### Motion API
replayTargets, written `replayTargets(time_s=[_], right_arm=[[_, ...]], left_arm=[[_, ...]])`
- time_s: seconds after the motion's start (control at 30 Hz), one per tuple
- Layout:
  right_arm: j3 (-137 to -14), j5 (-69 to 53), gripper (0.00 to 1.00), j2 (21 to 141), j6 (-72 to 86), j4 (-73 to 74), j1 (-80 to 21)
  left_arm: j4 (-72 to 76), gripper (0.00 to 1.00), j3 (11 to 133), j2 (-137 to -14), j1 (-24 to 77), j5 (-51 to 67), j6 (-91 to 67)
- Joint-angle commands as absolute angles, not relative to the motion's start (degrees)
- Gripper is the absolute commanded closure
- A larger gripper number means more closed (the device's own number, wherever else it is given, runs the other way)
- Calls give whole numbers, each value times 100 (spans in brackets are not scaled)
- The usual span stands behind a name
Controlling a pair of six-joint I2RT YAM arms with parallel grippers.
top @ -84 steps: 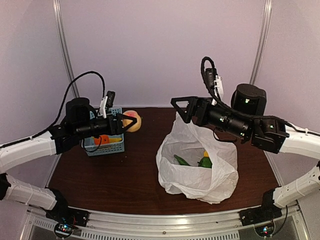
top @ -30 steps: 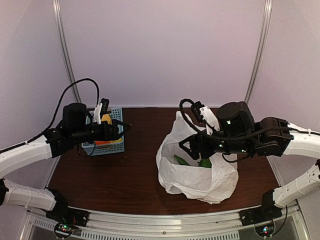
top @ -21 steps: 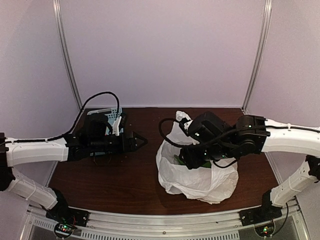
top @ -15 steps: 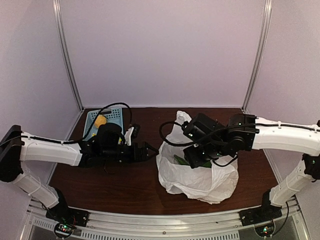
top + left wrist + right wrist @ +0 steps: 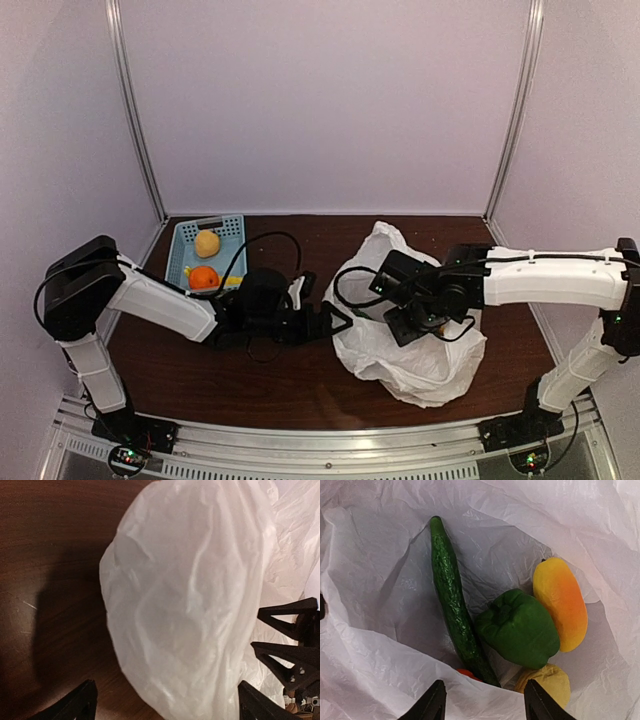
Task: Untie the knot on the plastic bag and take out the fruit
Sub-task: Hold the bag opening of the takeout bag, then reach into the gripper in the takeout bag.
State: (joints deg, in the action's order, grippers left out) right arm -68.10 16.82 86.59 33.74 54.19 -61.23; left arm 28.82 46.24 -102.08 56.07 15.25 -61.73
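Three fruits (image 5: 203, 277) lie in the blue basket (image 5: 228, 232) and the plastic bag (image 5: 420, 360) gapes on the surface (image 5: 260, 375) with no knot showing, so untying looks done and emptying partway. A cucumber (image 5: 451, 600), pepper (image 5: 520, 627) and mango (image 5: 560, 602) are left inside, the cucumber's long axis running from the right wrist view's top down-rightward. Both hands are spread and empty: right hand (image 5: 486, 705) over the mouth, left hand (image 5: 167, 707) at the bag's flank.

Dark brown table (image 5: 262, 378): white plastic bag (image 5: 420, 362) right, blue basket (image 5: 181, 246) far left.
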Motion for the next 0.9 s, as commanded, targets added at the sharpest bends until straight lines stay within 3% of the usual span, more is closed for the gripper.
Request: replayTargets(time_s=[0.0,0.53,0.6,0.67,0.77,0.83,0.87], right_arm=[[-6444,1867,45,8590,3590,5016,-6053],[-5776,997,46,8398,3734,4093,-6451],[-5787,1024,46,8326,3772,4063,-6460],[-5872,1172,46,8245,3804,4182,-6468],[-6081,1482,44,8164,3845,4459,-6460],[-6242,1675,40,8149,3829,4642,-6446],[-6321,1765,39,8160,3813,4713,-6435]], left_arm=[[3503,2,4773,-10226,5634,1548,-6353],[3935,5,5092,-10758,5663,1646,-6593],[3953,17,5097,-10833,5680,1657,-6556],[3927,50,5110,-10902,5706,1697,-6503],[3863,87,5087,-10916,5761,1691,-6389],[3754,100,5075,-10916,5818,1643,-6232],[3750,100,5048,-10912,5851,1616,-6145]])
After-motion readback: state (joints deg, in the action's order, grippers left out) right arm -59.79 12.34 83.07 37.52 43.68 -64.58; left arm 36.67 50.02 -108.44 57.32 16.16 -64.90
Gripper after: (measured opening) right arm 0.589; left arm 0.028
